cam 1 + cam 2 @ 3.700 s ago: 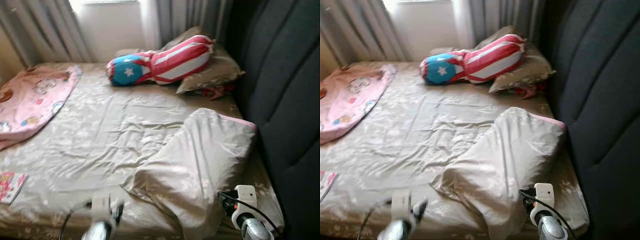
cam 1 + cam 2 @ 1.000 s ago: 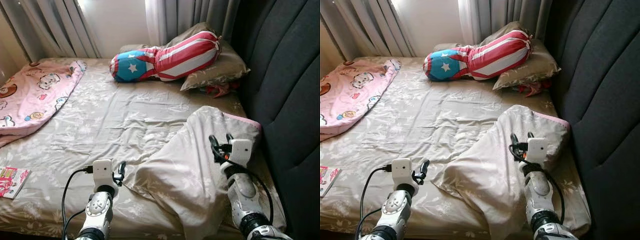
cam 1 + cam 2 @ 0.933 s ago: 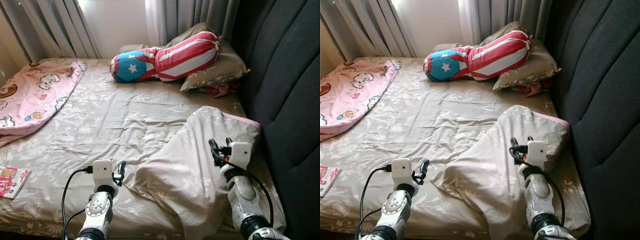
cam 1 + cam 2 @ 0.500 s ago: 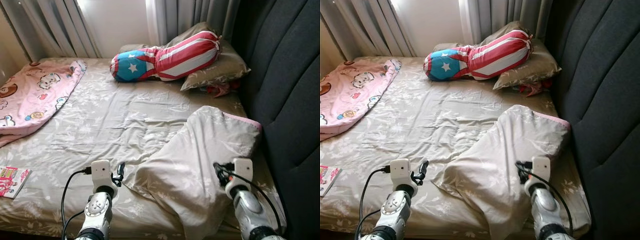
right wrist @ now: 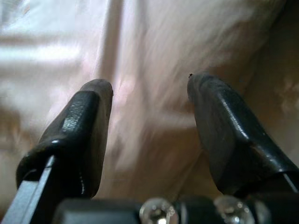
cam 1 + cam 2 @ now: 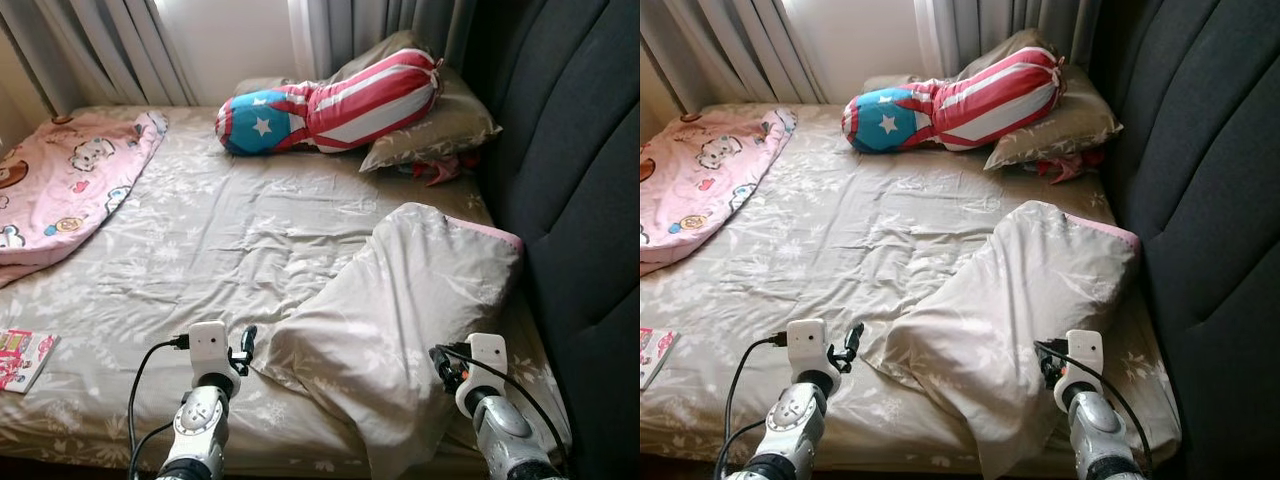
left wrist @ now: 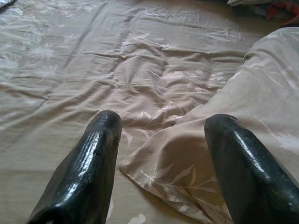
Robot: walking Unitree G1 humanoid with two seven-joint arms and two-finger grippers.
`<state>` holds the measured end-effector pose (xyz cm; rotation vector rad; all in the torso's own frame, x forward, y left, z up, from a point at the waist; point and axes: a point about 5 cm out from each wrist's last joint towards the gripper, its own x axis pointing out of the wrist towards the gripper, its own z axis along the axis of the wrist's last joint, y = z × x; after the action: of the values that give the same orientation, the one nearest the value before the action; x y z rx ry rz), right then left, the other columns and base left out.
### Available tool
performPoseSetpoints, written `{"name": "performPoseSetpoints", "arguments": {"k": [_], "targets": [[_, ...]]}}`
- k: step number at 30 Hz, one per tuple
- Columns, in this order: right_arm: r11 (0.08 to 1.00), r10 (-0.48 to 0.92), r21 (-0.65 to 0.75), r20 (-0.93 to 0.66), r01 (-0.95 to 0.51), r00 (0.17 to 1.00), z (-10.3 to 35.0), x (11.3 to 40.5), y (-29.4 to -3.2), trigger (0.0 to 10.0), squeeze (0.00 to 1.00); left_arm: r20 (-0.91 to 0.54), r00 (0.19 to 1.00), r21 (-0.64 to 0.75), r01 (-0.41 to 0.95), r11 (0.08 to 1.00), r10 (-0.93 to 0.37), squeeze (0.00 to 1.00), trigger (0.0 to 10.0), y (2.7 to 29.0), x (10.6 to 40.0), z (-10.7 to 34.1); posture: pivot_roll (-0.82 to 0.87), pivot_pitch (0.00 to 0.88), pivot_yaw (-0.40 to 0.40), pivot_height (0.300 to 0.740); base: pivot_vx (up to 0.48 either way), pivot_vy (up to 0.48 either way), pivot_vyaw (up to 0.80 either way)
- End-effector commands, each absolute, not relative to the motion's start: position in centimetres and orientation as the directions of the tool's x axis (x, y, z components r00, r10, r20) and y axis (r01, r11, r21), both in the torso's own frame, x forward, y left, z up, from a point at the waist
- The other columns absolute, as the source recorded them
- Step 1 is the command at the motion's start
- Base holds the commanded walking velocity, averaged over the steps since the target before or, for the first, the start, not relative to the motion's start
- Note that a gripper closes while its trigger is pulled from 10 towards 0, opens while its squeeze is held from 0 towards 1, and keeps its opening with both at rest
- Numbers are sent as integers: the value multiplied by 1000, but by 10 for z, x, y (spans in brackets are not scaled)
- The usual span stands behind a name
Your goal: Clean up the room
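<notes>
Tidying this bed [image 6: 200,240] looks to hinge on the loose beige pillow [image 6: 400,320] lying askew near the bed's front right corner, beside the dark headboard [image 6: 570,200]. Its long axis runs diagonally: the pink-piped end points toward the headboard, the limp empty end of the case toward the front edge. The left gripper [image 7: 161,154] hovers with fingers spread wide and empty, the case's loose corner lying between them. The right gripper [image 5: 149,116], also parted and holding nothing, faces the pillow's flank close up. A good grasp would pinch the stuffed body rather than slack fabric, lifting both ends together so it swings square against the headboard, in line with the striped bolster [image 6: 330,105] at the far edge
</notes>
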<state>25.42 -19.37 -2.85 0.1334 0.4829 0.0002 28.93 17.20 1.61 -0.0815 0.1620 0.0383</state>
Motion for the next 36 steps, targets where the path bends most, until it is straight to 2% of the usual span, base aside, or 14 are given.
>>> {"name": "performPoseSetpoints", "arguments": {"k": [1,2,3,7,14,16,18,22,23,24,25,33,36], "targets": [[988,9,143,-460,64,888,-30,251,-197,10000,827,-137,990,-69,-46,997,36,0,10000,174,287,17,-80,123,6,740,0,0,0],[987,4,147,-461,71,888,-31,250,-198,10000,827,-134,990,-68,-48,997,38,0,10000,175,287,18,-80,123,6,740,0,0,0],[983,3,162,-464,82,886,-33,246,-198,10000,1000,-122,991,-71,-57,996,48,0,10000,177,284,18,-65,130,8,740,0,0,0],[977,-16,178,-489,118,872,-42,234,-194,10000,1000,-80,996,-57,-50,997,45,0,10000,182,283,25,-19,184,36,740,0,0,0],[958,-16,248,-463,147,886,-51,215,-183,10000,1000,-32,999,-33,-20,999,19,0,10000,187,279,34,9,206,68,740,0,0,0],[957,-17,250,-460,148,888,-24,266,-171,10000,1000,-15,1000,-27,-13,1000,13,0,10000,188,279,39,25,216,82,740,0,0,0],[956,-19,251,-461,151,887,0,300,-162,10000,1000,1,1000,-23,-8,1000,9,0,10000,189,278,43,34,224,90,740,0,0,0],[952,-31,257,-461,167,887,10,312,-158,10000,1000,28,1000,-14,13,1000,-13,0,10000,188,275,51,52,244,105,740,0,0,0],[949,-36,264,-461,176,887,11,313,-159,10000,780,35,999,-9,26,1000,-26,0,10000,187,272,55,60,253,110,740,0,0,0],[948,-39,264,-460,179,887,11,313,-159,10000,333,38,999,-8,31,999,-31,0,10000,186,271,56,67,261,115,740,0,0,0],[947,-43,265,-460,183,887,12,314,-160,10000,0,39,999,-7,36,999,-36,0,10000,185,270,58,69,263,116,740,0,0,0],[936,-98,254,-473,242,876,15,317,-164,10000,0,35,997,8,64,998,-64,0,10000,186,260,69,93,300,133,740,0,0,0],[946,-118,212,-485,247,866,12,315,-165,10000,0,21,998,11,64,998,-65,0,10000,188,257,72,91,308,135,740,0,0,0]]}}
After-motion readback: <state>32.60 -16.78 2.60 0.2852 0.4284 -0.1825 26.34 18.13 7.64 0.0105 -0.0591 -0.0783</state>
